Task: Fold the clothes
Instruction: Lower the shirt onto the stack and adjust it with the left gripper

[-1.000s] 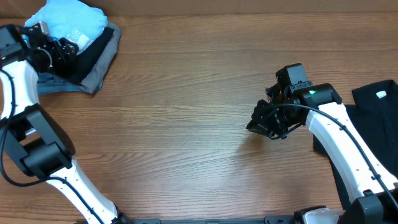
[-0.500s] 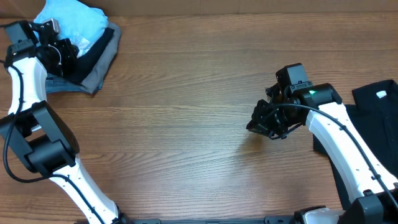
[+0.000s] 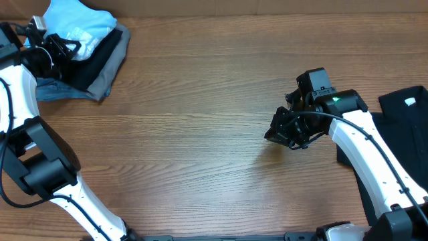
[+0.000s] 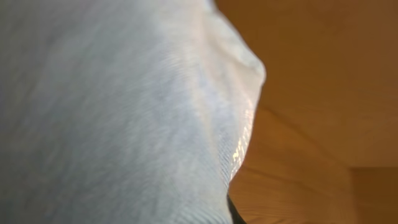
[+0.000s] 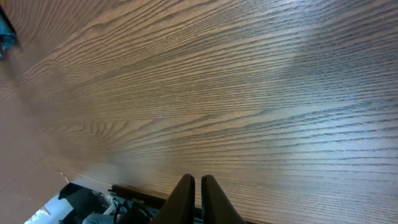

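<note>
The clothes lie in a pile at the table's far left corner. A light blue T-shirt (image 3: pixel 80 23) sits on top, over a black garment (image 3: pixel 100 57) and a grey one (image 3: pixel 108 79). My left gripper (image 3: pixel 70 47) is at the T-shirt's left edge. Pale blue fabric (image 4: pixel 112 112) covers more than half of the left wrist view and hides the fingers. The gripper is shut, seemingly on that shirt. My right gripper (image 3: pixel 282 130) (image 5: pixel 198 178) hovers over bare wood right of centre, shut and empty.
A second black garment (image 3: pixel 401 134) with a white label (image 3: pixel 409 102) lies at the right edge, under my right arm. Blue denim (image 3: pixel 50 90) pokes out below the pile. The wooden table (image 3: pixel 200 134) spreads between the arms.
My left gripper has closed at the light blue T-shirt and risen slightly, and the shirt's top has bunched up with it. The right arm has not moved.
</note>
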